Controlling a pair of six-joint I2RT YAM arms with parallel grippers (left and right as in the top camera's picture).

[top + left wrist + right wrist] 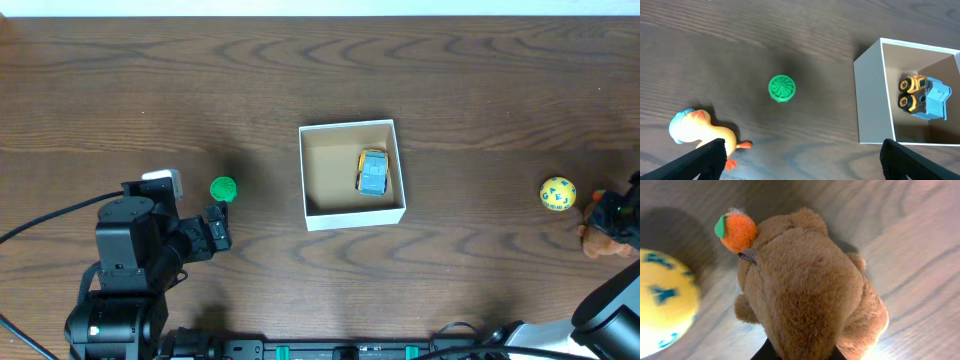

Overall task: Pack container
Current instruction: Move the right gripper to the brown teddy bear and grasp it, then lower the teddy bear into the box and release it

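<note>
Overhead: container (352, 216) is looking light, thin cardboard, likely crushing easily, so pinching one wall seems best. Left gripper (807, 159) is sitting fingers apart; right gripper (618, 213), closed on the plush bear.

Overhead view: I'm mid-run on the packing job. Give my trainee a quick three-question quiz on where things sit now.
1. True or false: the green disc lies outside the container.
2. What is inside the container? A toy truck; B rubber duck; C plush bear.
3. The yellow ball lies on which arm's side of the container?
Key: 1 true; 2 A; 3 right.
</note>
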